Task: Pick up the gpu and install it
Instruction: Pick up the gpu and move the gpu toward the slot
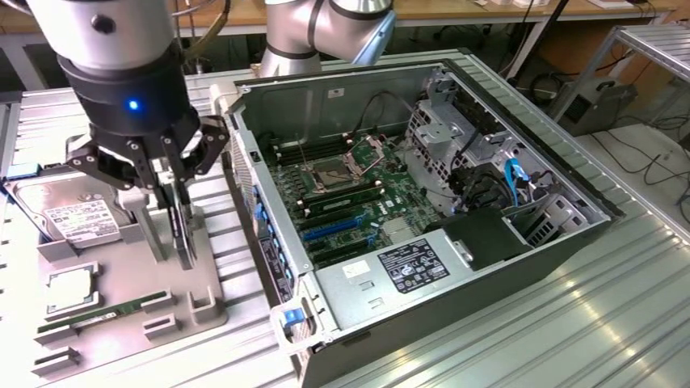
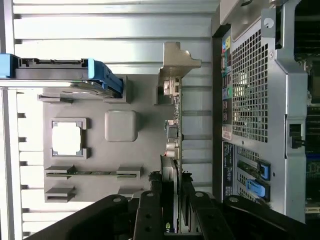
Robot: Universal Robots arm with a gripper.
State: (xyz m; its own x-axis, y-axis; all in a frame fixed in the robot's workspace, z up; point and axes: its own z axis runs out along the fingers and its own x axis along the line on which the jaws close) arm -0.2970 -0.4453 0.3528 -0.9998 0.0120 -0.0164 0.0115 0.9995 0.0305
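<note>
The open computer case is the biggest thing here. It lies on its side just beside the hand, on the exterior view's right, with the motherboard and its blue slots facing up. Its perforated rear panel runs close alongside the hand in the wrist view. Case and hand both sit over a slatted metal table.

Directly under the hand lies a grey holder tray, flat on the table and just beside the case wall. The arm comes down from above, and the gripper points straight down well above this tray.

A hard drive with a white label rests at the tray's end, near the hand on the exterior view's left.

The gpu hangs on its edge above the tray, right between the fingers. One finger lies against each face of the card, so the hand is closed on it. The card is lifted out of its holder, and its silver bracket is at the end farthest from the hand.

A square processor chip sits in its own pocket of the tray. It is a little away from the hand, on the side away from the case. A narrow green memory stick lies in a slot beside the chip, nearer the hand.
</note>
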